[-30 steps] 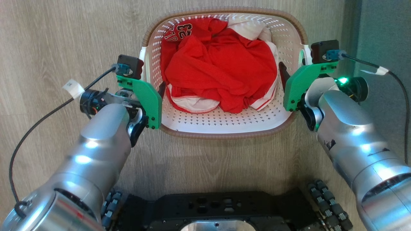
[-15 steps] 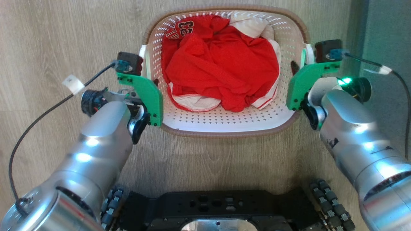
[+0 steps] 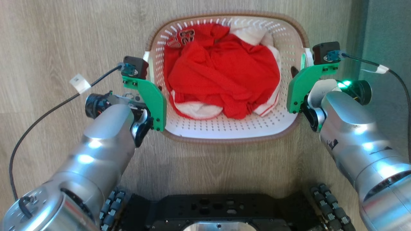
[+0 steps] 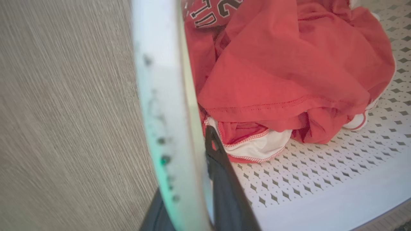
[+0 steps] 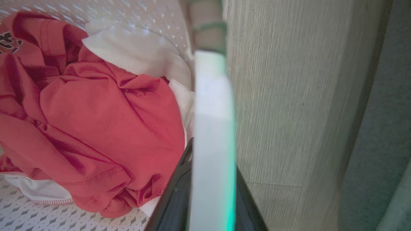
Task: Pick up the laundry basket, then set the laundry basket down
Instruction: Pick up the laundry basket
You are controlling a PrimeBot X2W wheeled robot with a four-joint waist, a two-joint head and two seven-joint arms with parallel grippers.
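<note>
Head view: the basket (image 3: 224, 130), with red and white clothes (image 3: 221, 77) inside, sits centred ahead over the wood floor (image 3: 64, 38); whether it touches the floor I cannot tell. The left end effector (image 3: 154, 83) is at its left side, the right end effector (image 3: 298, 70) at its right.

Left wrist view: dark fingers (image 4: 224, 186) clamp the white left handle (image 4: 160, 96), one inside the basket, one outside.

Right wrist view: fingers (image 5: 175, 199) likewise grip the right handle (image 5: 212, 128).

Blurred close-up, laundry basket handle (image 4: 160, 96) hides most of left hand (image 4: 192, 141), prob. its outer finger.
</note>
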